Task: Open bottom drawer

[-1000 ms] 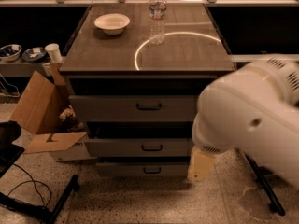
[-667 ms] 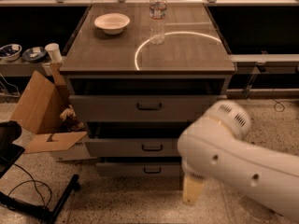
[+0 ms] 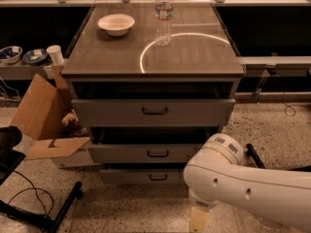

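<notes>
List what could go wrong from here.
The gripper hangs low at the frame's bottom edge, right of the bottom drawer's handle; the middle drawer's handle sits close above, so it might grab the wrong one. The arm covers the drawer's right end and could block it. A jolt could topple the water bottle.

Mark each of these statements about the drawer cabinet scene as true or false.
1. A water bottle stands upright on the cabinet top. True.
2. The white bowl sits picture-right of that bottle. False: it sits picture-left of it.
3. The gripper touches the handle of the bottom drawer. False: the gripper hangs at the picture's bottom edge, lower than the handle and to its right, apart from it.
4. An open cardboard box stands picture-left of the cabinet. True.
</notes>
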Robot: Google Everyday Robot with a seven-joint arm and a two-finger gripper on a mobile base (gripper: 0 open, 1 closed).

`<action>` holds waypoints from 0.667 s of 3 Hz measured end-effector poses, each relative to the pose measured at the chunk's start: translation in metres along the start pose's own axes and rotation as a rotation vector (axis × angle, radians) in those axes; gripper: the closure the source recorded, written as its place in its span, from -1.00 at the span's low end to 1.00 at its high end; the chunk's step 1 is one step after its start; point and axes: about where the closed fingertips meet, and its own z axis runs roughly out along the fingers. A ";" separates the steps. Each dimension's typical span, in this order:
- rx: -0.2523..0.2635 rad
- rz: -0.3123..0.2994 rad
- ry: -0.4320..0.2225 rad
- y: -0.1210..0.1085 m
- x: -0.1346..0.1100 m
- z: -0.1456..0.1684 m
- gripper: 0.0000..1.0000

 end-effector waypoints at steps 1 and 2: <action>-0.035 -0.002 -0.008 0.004 -0.009 0.039 -1.00; -0.065 0.015 -0.034 0.000 -0.022 0.109 -1.00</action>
